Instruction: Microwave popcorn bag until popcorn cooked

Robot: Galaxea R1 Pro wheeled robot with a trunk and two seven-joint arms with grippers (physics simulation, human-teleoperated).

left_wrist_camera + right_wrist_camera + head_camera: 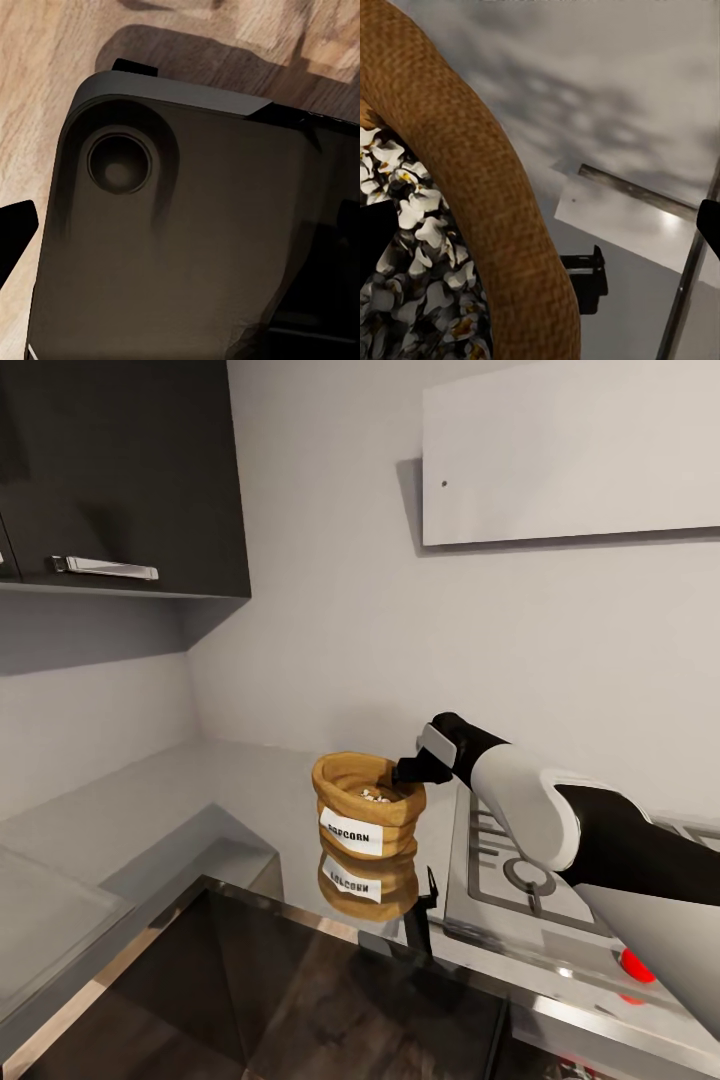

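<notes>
Grey-walled kitchen, glossy grey countertop (240,800): popcorn bag (367,815) upright beside the hob's (520,875) left edge, right gripper (412,770) at its rim, jaws spread astride the rolled edge.

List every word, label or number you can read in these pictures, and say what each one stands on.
"POPCORN": dark capitals on the white label on the front of the popcorn bag, head view.
The same label shows again mirrored in the shiny countertop below the bag; there it is too distorted to read.
No other text can be read in either wrist view.
</notes>
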